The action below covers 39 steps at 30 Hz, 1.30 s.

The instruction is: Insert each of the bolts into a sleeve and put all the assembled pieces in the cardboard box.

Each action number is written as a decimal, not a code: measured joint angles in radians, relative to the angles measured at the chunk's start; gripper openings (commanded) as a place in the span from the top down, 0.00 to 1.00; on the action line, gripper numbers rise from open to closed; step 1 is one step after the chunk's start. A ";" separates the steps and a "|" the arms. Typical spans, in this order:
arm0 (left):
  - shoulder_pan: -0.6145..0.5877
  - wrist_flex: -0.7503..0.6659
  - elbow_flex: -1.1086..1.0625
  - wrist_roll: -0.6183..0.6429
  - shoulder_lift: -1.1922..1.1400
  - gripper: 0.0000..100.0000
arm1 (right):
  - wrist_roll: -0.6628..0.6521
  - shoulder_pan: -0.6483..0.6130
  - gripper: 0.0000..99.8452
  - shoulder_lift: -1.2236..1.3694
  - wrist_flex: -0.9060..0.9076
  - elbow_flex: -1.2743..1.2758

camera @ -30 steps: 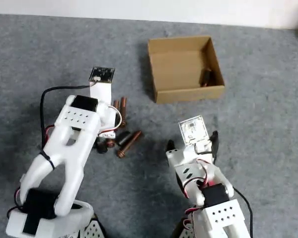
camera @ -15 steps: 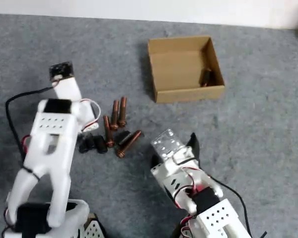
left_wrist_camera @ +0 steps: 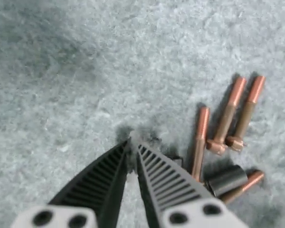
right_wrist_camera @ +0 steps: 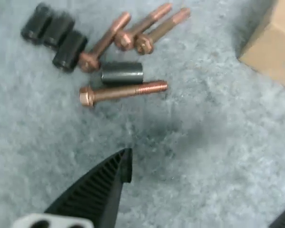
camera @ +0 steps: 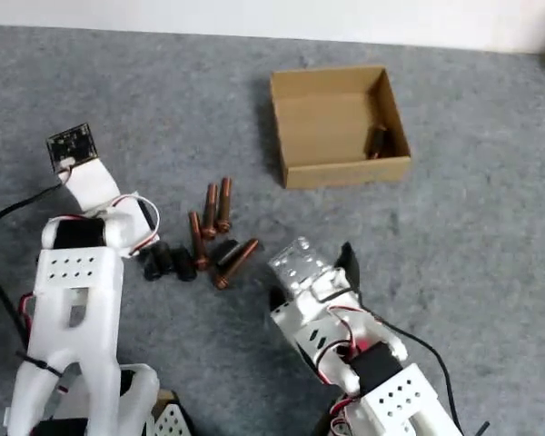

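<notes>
A grey, felt-like mat [camera: 472,236] covers the table, and a strip of white wall [camera: 254,16] runs along its far edge. The cardboard box [camera: 345,171] stands open on the mat, well beyond both grippers. Inside it a dark piece [camera: 377,141] with a touch of copper colour leans against one side wall; what exactly it is cannot be made out. No print on the box can be read.

The left gripper [left_wrist_camera: 132,145] has its ribbed fingers [left_wrist_camera: 109,180] closed tip to tip, and they hold nothing. Their tips point down at bare mat. The loose parts lie just off to one side of them, on the side toward the other arm.

The right gripper [right_wrist_camera: 209,183] is spread wide and empty. One black finger [right_wrist_camera: 109,183] shows in full, while only the edge of the other is seen. A short way beyond that fingertip lies a single copper bolt [right_wrist_camera: 123,91]. A grey sleeve [right_wrist_camera: 122,72] lies just beside it, on its far side. Three more copper bolts [right_wrist_camera: 142,26] lie past the sleeve, close together. Three black sleeves [right_wrist_camera: 57,29] lie in a row next to them. A corner of the cardboard box sits farther off, to the side of the open fingers.
</notes>
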State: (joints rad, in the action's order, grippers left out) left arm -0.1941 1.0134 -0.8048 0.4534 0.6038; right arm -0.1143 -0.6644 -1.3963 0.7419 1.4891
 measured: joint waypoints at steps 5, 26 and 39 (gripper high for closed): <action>-0.002 -0.014 -0.006 0.000 0.000 0.99 | 0.087 -0.037 0.54 0.017 -0.103 -0.035; -0.057 -0.083 -0.020 -0.002 0.000 0.99 | -0.569 -0.176 0.54 1.051 0.018 -0.516; -0.130 -0.170 -0.068 0.000 0.000 0.99 | -0.850 -0.176 0.54 1.490 0.285 -1.030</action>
State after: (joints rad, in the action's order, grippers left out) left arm -0.3245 0.8431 -0.8723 0.4534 0.6038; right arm -0.9643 -0.8408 0.0936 1.0273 0.4595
